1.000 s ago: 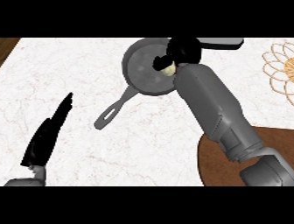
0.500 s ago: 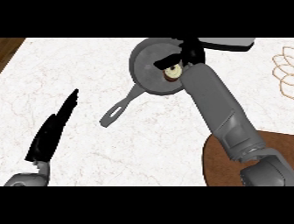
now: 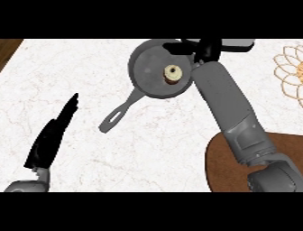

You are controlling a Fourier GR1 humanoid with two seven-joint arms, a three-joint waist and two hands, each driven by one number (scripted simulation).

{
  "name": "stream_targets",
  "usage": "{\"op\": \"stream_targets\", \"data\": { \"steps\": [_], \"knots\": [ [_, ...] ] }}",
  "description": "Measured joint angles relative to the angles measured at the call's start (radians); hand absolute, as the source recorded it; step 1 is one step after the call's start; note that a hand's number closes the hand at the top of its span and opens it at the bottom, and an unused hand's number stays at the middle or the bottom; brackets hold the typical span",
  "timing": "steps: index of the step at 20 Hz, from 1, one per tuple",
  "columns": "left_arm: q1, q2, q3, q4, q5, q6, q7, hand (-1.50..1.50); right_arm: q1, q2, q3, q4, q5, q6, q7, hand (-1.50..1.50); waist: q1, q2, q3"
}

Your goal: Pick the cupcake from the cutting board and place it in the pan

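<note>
Head view: the cupcake [image 3: 172, 74] sits inside the grey pan [image 3: 155, 67], near the pan's right side, just below and to the left of the right robot hand [image 3: 206, 48]. That robot hand reaches over the pan's far rim; its black fingers look spread and apart from the cupcake, holding nothing, though they partly blend with a dark shape behind them. The pan's handle [image 3: 119, 115] points down-left, away from the right robot hand, across the white marble table [image 3: 81, 72]. The brown cutting board [image 3: 224, 164] lies under the right forearm's lower end. The left robot hand [image 3: 53, 135] rests at lower left, fingers straight and pointing up. A woven mat [image 3: 300, 76] lies right of the right robot hand.
</note>
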State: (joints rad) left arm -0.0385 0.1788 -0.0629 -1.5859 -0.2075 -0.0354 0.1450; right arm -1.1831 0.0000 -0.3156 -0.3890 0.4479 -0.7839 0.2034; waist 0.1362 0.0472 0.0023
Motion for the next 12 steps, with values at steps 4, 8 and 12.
{"op": "stream_targets", "data": {
  "steps": [4, 8, 12],
  "knots": [
    [0.017, -0.001, 0.014, -0.003, -0.002, 0.015, 0.0, 0.0, 0.024, -0.009, -0.061, -0.005, -0.044, -0.085, -0.072, -1.5, -0.031, -0.009, 0.0],
    [0.045, 0.013, 0.035, -0.014, 0.005, 0.013, 0.003, 0.0, 0.084, -0.022, -0.113, -0.035, -0.102, -0.099, -0.197, -1.5, -0.062, -0.02, 0.0],
    [0.074, 0.019, 0.064, -0.011, 0.016, 0.017, -0.011, 0.0, 0.16, -0.032, -0.125, -0.061, -0.134, -0.071, -0.311, -1.5, -0.094, -0.032, -0.001]
  ]
}}
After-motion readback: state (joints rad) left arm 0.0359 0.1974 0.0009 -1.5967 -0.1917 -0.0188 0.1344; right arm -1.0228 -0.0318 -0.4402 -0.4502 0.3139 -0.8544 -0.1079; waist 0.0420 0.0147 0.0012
